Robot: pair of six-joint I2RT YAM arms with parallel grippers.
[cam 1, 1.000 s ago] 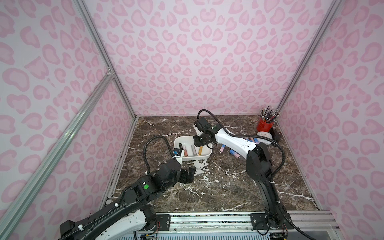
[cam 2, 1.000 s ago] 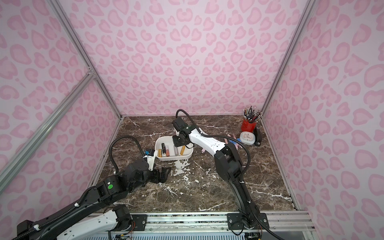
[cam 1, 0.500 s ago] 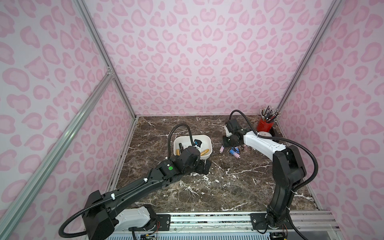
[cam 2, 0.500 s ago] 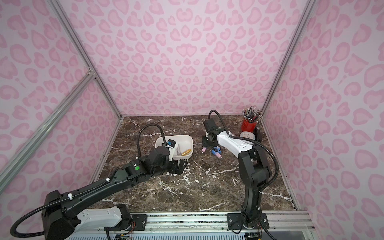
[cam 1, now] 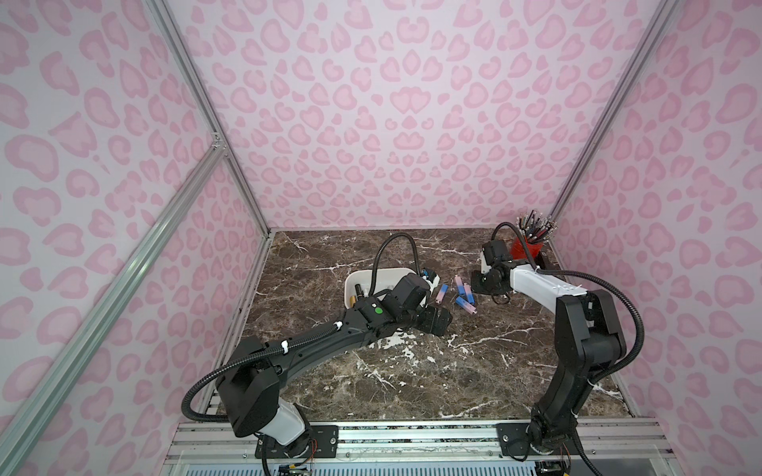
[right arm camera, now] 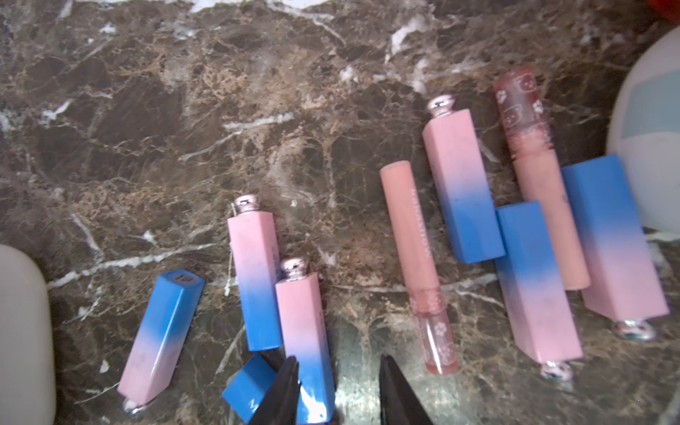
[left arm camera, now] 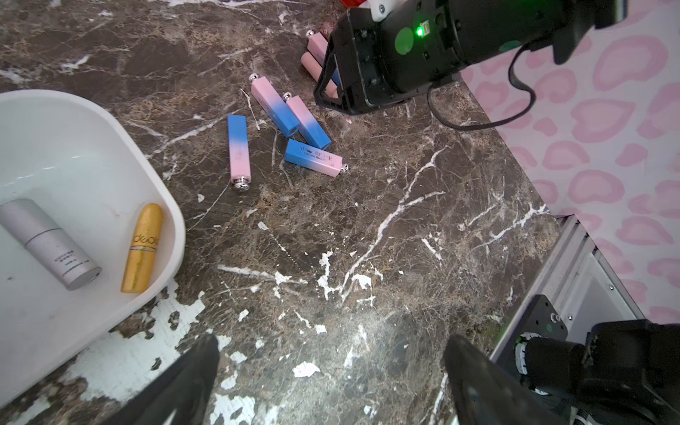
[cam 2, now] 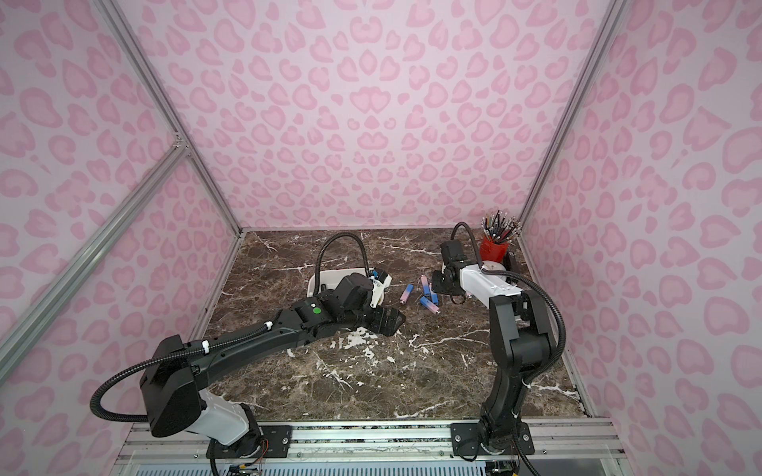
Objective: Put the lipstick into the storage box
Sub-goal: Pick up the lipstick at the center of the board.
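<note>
The white storage box (cam 1: pixel 358 279) (cam 2: pixel 319 279) stands mid-table, largely hidden behind my left arm; in the left wrist view its wall (left arm camera: pixel 110 147) holds a gold lipstick (left arm camera: pixel 142 250) and a silver tube (left arm camera: pixel 48 243). Several pink-and-blue lipsticks (cam 1: pixel 462 294) (cam 2: pixel 426 297) (left arm camera: pixel 274 106) lie loose on the marble to its right. My right gripper (cam 1: pixel 478 285) (right arm camera: pixel 336 368) hangs low over them, open, straddling the blue end of one lipstick (right arm camera: pixel 301 312) that lies against one finger. My left gripper (cam 1: pixel 438 319) (left arm camera: pixel 331 342) is wide open over bare marble in front of the box.
A red pen cup (cam 1: pixel 527 248) (cam 2: pixel 493 249) and a white round object (cam 2: pixel 492 267) (right arm camera: pixel 647 147) stand in the back right corner. Peach gloss tubes (right arm camera: pixel 415 257) lie among the lipsticks. Pink walls close three sides; a metal rail (cam 1: pixel 412 437) runs along the front.
My right gripper has swung from above the storage box to the loose lipsticks on the right. My left arm has stretched out rightward in front of the box.
</note>
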